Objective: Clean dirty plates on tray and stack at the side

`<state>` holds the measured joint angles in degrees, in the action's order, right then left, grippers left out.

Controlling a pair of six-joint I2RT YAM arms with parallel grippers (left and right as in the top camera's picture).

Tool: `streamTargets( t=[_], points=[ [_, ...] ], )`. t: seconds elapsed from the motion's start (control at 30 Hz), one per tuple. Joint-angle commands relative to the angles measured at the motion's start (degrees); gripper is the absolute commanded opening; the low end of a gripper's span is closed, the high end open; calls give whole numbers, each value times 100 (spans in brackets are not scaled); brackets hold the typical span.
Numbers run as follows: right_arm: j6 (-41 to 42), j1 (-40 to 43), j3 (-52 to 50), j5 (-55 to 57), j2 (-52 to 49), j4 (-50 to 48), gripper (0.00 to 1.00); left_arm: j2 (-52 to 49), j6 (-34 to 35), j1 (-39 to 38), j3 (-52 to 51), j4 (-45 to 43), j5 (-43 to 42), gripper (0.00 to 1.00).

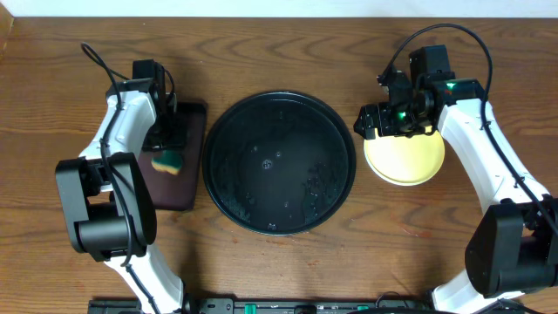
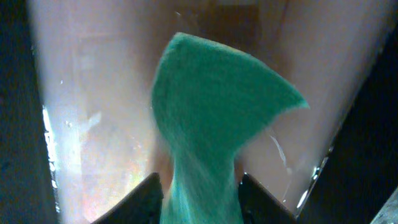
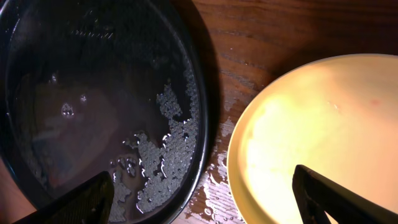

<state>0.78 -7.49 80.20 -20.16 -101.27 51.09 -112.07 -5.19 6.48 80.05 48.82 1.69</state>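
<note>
One yellow plate point(image 1: 405, 161) sits on the table just right of the wet tray point(image 1: 261, 192), with the right gripper point(image 3: 202, 183) spread open above it. Left gripper point(image 2: 199, 186) clamps the sponge point(image 2: 217, 106) over the small brown tray point(image 1: 187, 174). Risk: the wood at the plate rim is wet, so a finger nudge likely skids the plate.

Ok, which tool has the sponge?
The left tool, over the small brown tray, pinching the green sponge. The right tool is open and empty near the yellow plate.

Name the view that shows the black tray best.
Overhead: the whole black tray, rim and water droplets included. Right wrist shows much of its wet floor and rim, close up. Left wrist shows no recognisable part of it.
</note>
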Motion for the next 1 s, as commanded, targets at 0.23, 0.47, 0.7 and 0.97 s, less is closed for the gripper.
streamTargets(
  t=[0.23, 0.47, 0.7, 0.97],
  points=[
    [-68, 7, 240, -48, 66, 341, 99, 664, 22, 4, 297, 487, 24, 74],
    [-61, 92, 1128, 852, 234, 1294, 99, 2006, 546, 4, 334, 400, 26, 75],
    [-55, 118, 2050, 1322, 909, 2050, 99, 2389, 549, 4, 334, 400, 26, 75],
    [26, 116, 2330, 1792, 2133, 2310, 99, 2376, 546, 4, 332, 402, 26, 75]
  ],
)
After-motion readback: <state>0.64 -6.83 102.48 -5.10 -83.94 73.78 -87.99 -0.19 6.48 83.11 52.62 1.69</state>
